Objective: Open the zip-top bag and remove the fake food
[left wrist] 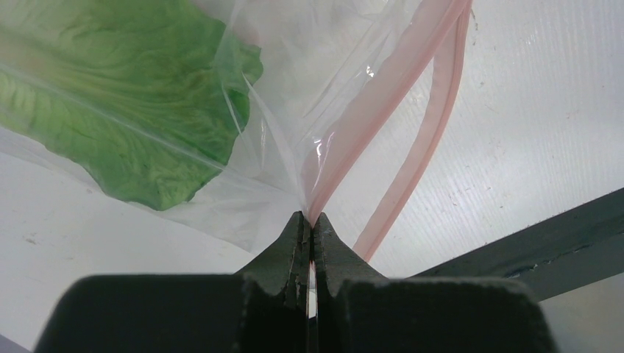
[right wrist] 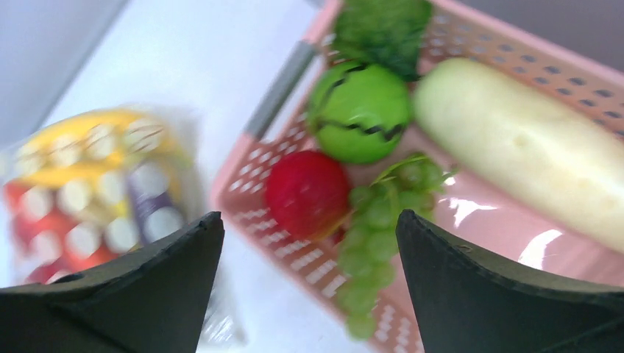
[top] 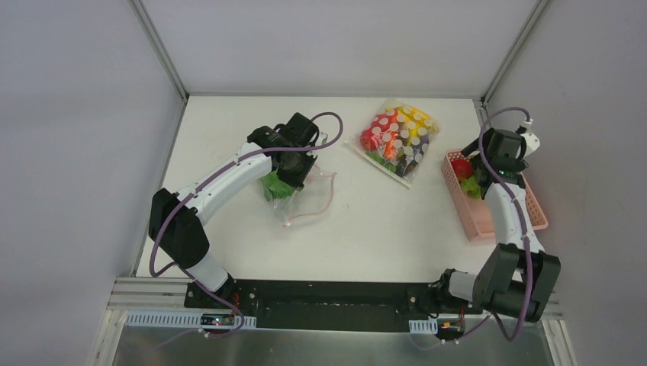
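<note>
The clear zip-top bag (top: 305, 200) lies left of the table's middle, its mouth open, with a green lettuce piece (top: 276, 187) inside. My left gripper (top: 296, 169) is shut on the bag's pink zip strip (left wrist: 383, 95); the lettuce (left wrist: 125, 103) shows through the plastic in the left wrist view. My right gripper (top: 488, 152) hangs open and empty over the pink basket (top: 488, 217), which holds a red apple (right wrist: 307, 193), a green round fruit (right wrist: 359, 110), green grapes (right wrist: 379, 228), a white radish (right wrist: 530, 151) and a leafy green piece (right wrist: 383, 26).
A white-dotted clear bag (top: 398, 137) of red, orange, yellow and purple items lies at the back, between the two arms. It also shows blurred in the right wrist view (right wrist: 88, 191). Grey walls close in the table on three sides.
</note>
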{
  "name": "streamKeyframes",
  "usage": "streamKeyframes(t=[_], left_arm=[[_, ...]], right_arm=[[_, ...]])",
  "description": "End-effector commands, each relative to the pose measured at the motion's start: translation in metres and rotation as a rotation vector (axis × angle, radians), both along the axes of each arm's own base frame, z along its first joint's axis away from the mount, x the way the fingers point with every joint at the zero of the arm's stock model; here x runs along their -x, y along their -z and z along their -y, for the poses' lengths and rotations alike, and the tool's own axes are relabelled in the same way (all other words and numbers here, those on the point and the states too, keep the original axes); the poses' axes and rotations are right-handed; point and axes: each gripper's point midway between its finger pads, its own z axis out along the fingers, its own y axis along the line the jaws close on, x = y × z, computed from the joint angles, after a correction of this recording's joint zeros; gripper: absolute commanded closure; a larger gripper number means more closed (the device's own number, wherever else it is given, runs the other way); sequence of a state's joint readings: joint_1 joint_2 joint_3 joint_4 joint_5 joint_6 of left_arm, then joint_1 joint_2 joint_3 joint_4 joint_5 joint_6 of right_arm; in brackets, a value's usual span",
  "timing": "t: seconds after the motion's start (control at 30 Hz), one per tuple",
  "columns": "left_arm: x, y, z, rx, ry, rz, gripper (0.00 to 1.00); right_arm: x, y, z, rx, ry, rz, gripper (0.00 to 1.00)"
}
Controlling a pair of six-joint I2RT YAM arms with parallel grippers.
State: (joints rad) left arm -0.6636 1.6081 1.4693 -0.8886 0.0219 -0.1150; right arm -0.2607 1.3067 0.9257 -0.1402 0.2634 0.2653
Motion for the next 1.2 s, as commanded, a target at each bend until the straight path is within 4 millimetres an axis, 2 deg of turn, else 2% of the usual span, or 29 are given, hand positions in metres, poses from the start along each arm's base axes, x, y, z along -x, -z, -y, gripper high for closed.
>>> streamKeyframes(t=[0.0, 0.07, 0.23, 0.43, 0.57, 0.67, 0.87, 1.07, 1.17], left_arm=[[-0.002, -0.008, 0.002, 0.018, -0.006, 0.005, 1.0], [-0.001, -0.008, 0.003, 0.021, -0.004, 0.003, 1.0], [-0.001, -0.009, 0.003, 0.028, -0.001, 0.003, 1.0], [0.0, -0.012, 0.004, 0.039, -0.002, 0.013, 1.0], [0.001, -0.015, 0.008, 0.067, 0.003, 0.013, 1.0], [0.004, -0.017, 0.012, 0.094, 0.01, 0.007, 1.0], [0.011, -0.026, 0.022, 0.171, 0.032, 0.0, 1.0], [0.016, -0.032, 0.028, 0.218, 0.052, -0.012, 1.0], [0.021, -0.038, 0.034, 0.259, 0.071, -0.017, 1.0]], right_arm=[[-0.002, -0.036, -0.059, -0.049, -0.171, 0.143, 0.11], [-0.001, -0.047, -0.09, -0.069, -0.247, 0.182, 0.11], [0.008, -0.07, -0.185, -0.152, -0.47, 0.279, 0.13], [0.035, -0.075, -0.283, -0.346, -0.68, 0.347, 0.16], [0.06, -0.075, -0.337, -0.498, -0.812, 0.395, 0.21], [0.079, -0.073, -0.369, -0.586, -0.908, 0.404, 0.29], [0.102, -0.065, -0.424, -0.669, -1.085, 0.399, 0.45], [0.11, -0.042, -0.465, -0.657, -1.203, 0.337, 0.49], [0.106, -0.02, -0.473, -0.636, -1.203, 0.295, 0.5]])
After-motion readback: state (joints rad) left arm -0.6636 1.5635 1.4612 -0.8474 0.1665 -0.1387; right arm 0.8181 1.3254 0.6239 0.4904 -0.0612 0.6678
